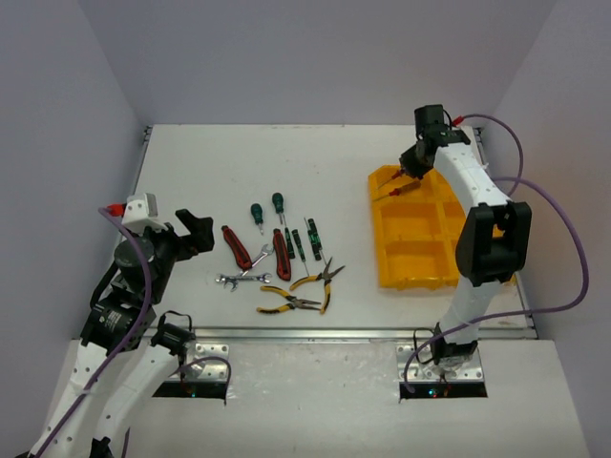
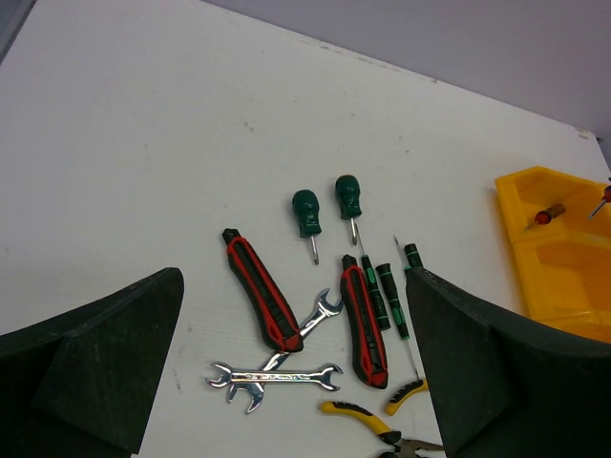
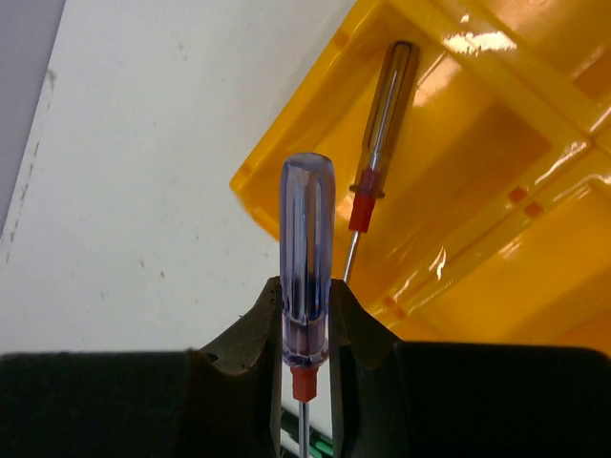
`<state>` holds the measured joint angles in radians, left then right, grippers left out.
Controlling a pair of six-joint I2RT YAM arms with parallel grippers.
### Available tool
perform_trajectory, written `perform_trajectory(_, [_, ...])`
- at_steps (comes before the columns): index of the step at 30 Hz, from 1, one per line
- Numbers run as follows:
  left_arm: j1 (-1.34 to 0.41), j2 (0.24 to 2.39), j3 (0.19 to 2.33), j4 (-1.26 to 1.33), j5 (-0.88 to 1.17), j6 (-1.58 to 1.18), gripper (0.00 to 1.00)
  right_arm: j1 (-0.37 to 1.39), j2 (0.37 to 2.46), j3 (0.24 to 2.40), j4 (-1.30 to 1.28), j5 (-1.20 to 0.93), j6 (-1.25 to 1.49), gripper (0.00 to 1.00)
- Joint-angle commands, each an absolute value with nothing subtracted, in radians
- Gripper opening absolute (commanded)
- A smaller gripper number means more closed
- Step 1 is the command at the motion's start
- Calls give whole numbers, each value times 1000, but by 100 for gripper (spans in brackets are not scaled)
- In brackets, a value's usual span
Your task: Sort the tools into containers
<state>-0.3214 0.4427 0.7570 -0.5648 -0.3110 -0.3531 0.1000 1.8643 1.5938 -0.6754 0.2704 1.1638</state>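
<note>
1. At the near left, the left gripper point(image 1: 198, 234) is held wide open and empty above the white tabletop point(image 1: 286, 162).
2. Mid-tabletop, yellow-handled pliers point(image 1: 286, 303) are laid nearest, with silver wrenches point(image 1: 243, 279), red-handled cutters point(image 1: 237, 246) and green-handled screwdrivers point(image 1: 256, 212) beyond.
3. To the right, the yellow tray point(image 1: 415, 280) is set well apart from them.
4. At the tray's far-left corner, a clear-handled screwdriver point(image 3: 305, 248) is clamped in the right gripper point(image 3: 307, 315); a second screwdriver point(image 3: 380, 134) is seen lying in that corner compartment.
5. The tabletop is enclosed by plain pale walls point(image 1: 315, 57).
</note>
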Motion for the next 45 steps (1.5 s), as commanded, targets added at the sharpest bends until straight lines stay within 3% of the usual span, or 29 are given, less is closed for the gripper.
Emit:
perform_trajectory(1, [-333, 437, 759, -526, -319, -356, 100, 59, 1957, 1738, -782, 264, 1201, 0])
perform_trajectory(4, [-333, 436, 758, -526, -319, -356, 100, 48, 1998, 1763, -820, 253, 1208, 5])
perform_trajectory(6, [-333, 438, 759, -527, -317, -356, 100, 46, 1978, 1728, -821, 281, 1234, 22])
perform_trajectory(7, [-333, 440, 759, -527, -318, -357, 100, 46, 1967, 1710, -820, 294, 1245, 24])
perform_trajectory(9, [-333, 439, 759, -528, -319, -357, 100, 46, 1939, 1675, -795, 312, 1247, 44])
perform_trajectory(15, [-333, 433, 758, -526, -318, -357, 100, 45, 1904, 1686, -766, 281, 1199, 71])
perform_trajectory(20, [-333, 435, 758, -526, -319, -357, 100, 89, 1818, 1660, -669, 207, 1024, 79])
perform_trajectory(25, [-333, 453, 760, -534, -346, -363, 100, 276, 1695, 1592, -557, 181, 733, 85])
perform_trajectory(28, [-331, 460, 761, -537, -353, -367, 100, 368, 1677, 1568, -610, 58, 609, 86])
perform_trajectory(31, [-331, 460, 761, -538, -356, -368, 100, 467, 1692, 1565, -655, 113, 543, 85])
perform_trajectory(33, [-331, 462, 761, -538, -356, -370, 100, 524, 1725, 1580, -694, 190, 507, 81])
perform_trajectory(37, [-331, 464, 761, -537, -351, -368, 100, 625, 1823, 1567, -690, 231, 493, 60])
perform_trajectory(45, [-331, 459, 759, -535, -345, -368, 100, 678, 2033, 1636, -686, 225, 479, 48])
